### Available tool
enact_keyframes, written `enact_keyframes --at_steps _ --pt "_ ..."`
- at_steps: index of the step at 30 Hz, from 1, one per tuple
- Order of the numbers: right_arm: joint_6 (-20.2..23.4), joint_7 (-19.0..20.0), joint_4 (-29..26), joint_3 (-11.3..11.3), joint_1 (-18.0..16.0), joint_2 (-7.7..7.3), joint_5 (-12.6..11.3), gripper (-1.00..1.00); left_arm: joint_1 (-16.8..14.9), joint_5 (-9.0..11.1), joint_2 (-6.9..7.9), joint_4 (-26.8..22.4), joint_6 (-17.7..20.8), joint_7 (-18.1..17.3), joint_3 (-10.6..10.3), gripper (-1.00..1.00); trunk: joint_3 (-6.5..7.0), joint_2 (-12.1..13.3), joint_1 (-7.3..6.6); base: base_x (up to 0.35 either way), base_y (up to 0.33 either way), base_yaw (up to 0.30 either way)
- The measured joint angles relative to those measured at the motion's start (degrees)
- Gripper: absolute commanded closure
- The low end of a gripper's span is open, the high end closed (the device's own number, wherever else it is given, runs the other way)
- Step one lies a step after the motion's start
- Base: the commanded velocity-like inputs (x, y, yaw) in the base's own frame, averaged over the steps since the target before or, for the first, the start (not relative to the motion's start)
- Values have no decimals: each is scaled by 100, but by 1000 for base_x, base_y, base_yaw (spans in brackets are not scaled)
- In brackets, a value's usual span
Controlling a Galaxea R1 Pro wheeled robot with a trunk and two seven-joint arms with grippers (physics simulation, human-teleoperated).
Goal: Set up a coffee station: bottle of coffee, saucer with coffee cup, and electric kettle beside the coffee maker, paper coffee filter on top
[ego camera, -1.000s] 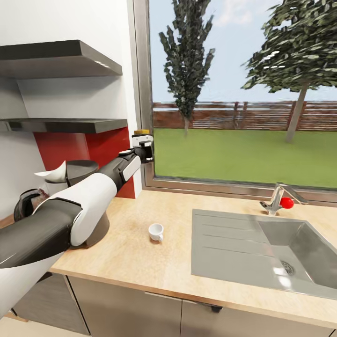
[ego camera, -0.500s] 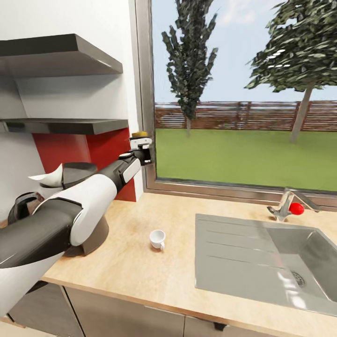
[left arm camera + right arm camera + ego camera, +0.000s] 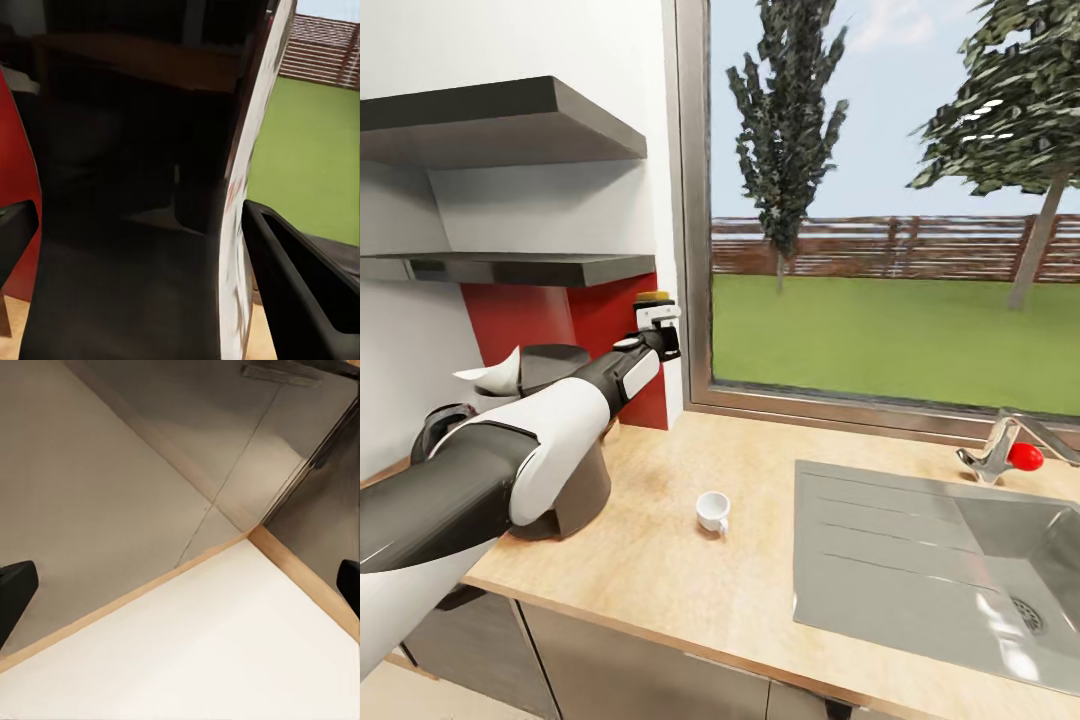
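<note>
One coffee cup (image 3: 713, 511), one coffee maker (image 3: 555, 440), left gripper (image 3: 660, 318) clamped on one bottle of coffee (image 3: 127, 187).

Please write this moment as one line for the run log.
left end effector: shut on bottle of coffee, above countertop | coffee maker: on countertop | coffee cup: on countertop, no saucer under it

The left arm (image 3: 510, 450) reaches far out, and its gripper (image 3: 660, 322) is closed around the bottle of coffee (image 3: 127, 187). The right gripper (image 3: 180, 585) has its 2 fingers wide apart.
</note>
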Motion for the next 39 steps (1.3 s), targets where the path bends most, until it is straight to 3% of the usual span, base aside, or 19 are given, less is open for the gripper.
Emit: enact_keyframes --at_steps 1,2,3,5,6,7,8,9,10,13,16,39 --pt "1 103 -115 120 -1 45 120 -100 0 2 0 4 -7 0 -2 100 0 0 0 0 0 2" --pt "9 684 -465 1059 -1 191 1254 -100 1 6 0 4 -18 -2 -8 100 2 0 0 0 0 1" --pt "3 785 -524 1277 -2 230 1525 -100 0 6 0 3 -21 -1 -9 100 0 0 0 0 0 0" --pt "3 846 -581 1403 -9 265 1784 -100 0 6 0 2 -23 -1 -9 100 0 0 0 0 0 0" --pt "4 892 -717 1522 -19 294 2036 -100 0 6 0 2 -25 -1 -9 100 0 0 0 0 0 0" --pt "5 965 -1327 1763 -29 330 2542 -100 1 9 0 8 -26 -2 -7 100 1 0 0 0 0 0" --pt "6 981 -1781 1833 -27 338 2652 -100 0 7 0 9 -27 -2 -9 100 1 0 0 0 0 0" --pt "302 996 -2183 1927 -21 339 2752 -100 0 6 0 6 -27 -2 -9 100 1 0 0 0 0 0" --pt "859 1004 -2456 2043 -17 341 2814 -100 0 7 0 3 -27 -2 -9 100 0 0 0 0 0 0" --pt "1370 1004 -2568 2238 -15 346 2843 -100 0 7 0 2 -27 -2 -6 100 0 0 0 0 0 0" --pt "1585 1006 -2600 2334 -14 348 2852 -100 0 6 0 1 -27 -2 -6 100 0 -1 -2 75 -45 0" --pt "1666 998 -2592 2369 -14 349 2855 -100 1 9 0 22 -19 16 1 100 0 1 0 -2 -129 54"
